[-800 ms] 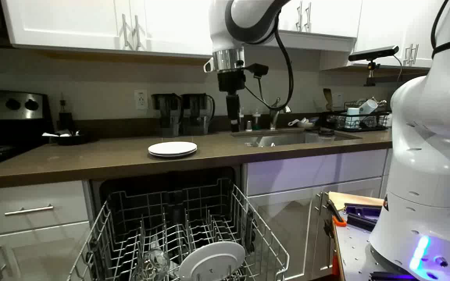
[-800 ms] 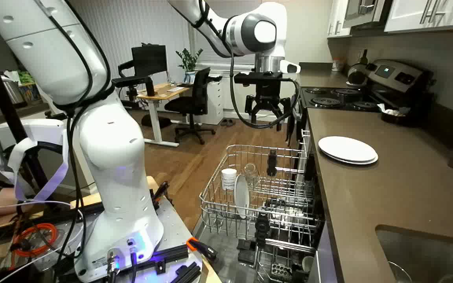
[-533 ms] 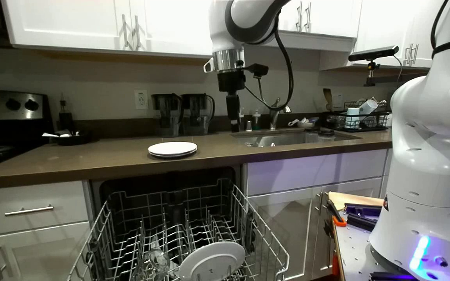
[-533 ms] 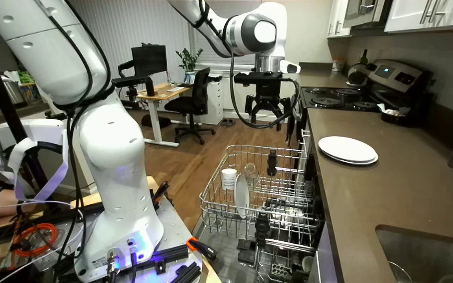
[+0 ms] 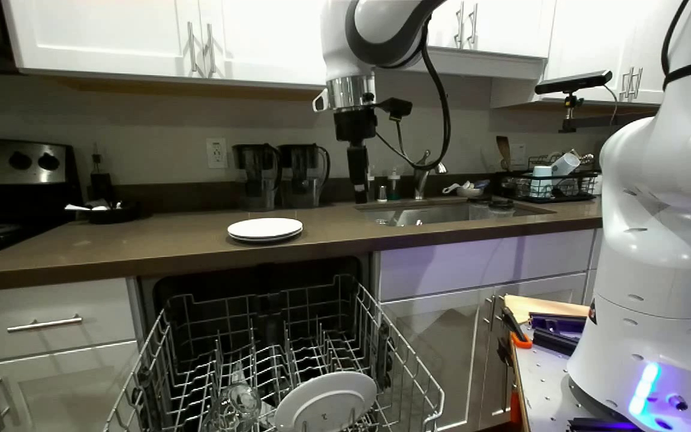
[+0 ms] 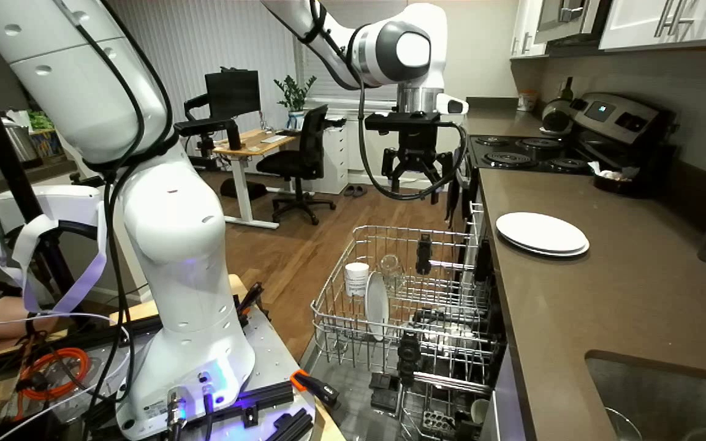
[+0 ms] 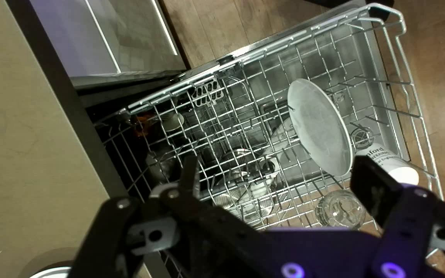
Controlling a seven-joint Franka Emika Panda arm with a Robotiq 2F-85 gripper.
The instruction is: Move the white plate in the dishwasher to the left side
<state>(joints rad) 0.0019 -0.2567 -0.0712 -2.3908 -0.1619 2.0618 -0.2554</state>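
Claw [image 7: 277, 175] and white plate [image 7: 319, 126] haven't budged since last frame | spread wide, grabbing nada | plate's below it in the dishwasher [image 5: 270, 321] | whole move still ahead imo

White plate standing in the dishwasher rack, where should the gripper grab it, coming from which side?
Probably its upper rim, from above, with one finger of the open gripper on each face: the white plate stands on edge, slightly tilted, leaving its thin top exposed. Mind the lettered white cup close by.
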